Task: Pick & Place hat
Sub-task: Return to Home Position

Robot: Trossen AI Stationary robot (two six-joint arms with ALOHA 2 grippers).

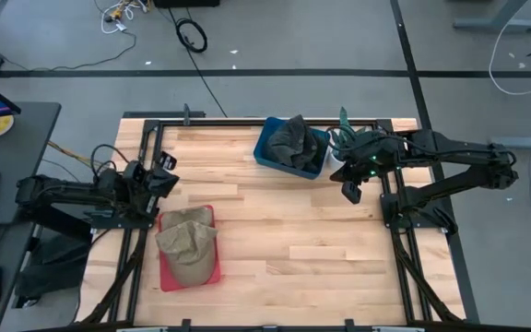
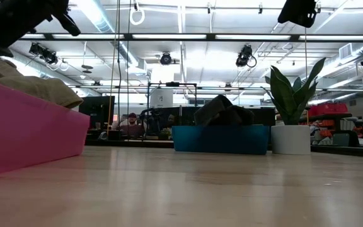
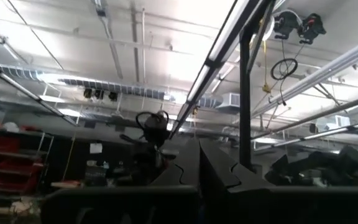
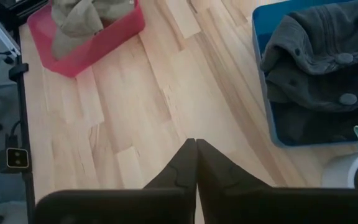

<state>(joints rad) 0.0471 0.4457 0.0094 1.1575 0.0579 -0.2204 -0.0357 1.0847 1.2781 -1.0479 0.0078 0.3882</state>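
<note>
A tan hat (image 1: 188,242) lies heaped in a red tray (image 1: 169,277) at the table's left near part; the right wrist view shows the hat (image 4: 82,18) and tray (image 4: 104,40) too. Dark grey hats (image 1: 293,143) fill a blue bin (image 1: 267,148) at the far edge, also seen in the right wrist view (image 4: 319,62). My left gripper (image 1: 164,177) hangs shut just beyond the tray's far end, tipped upward so its fingers (image 3: 197,171) point at the ceiling. My right gripper (image 1: 350,191) hovers shut above bare wood right of the bin, fingers (image 4: 196,149) pointing down.
A potted plant in a white pot (image 2: 290,139) stands right of the blue bin (image 2: 222,139), close to my right arm. The black table frame (image 1: 146,157) runs along both sides. Bare wood (image 1: 293,249) spreads across the middle and near right.
</note>
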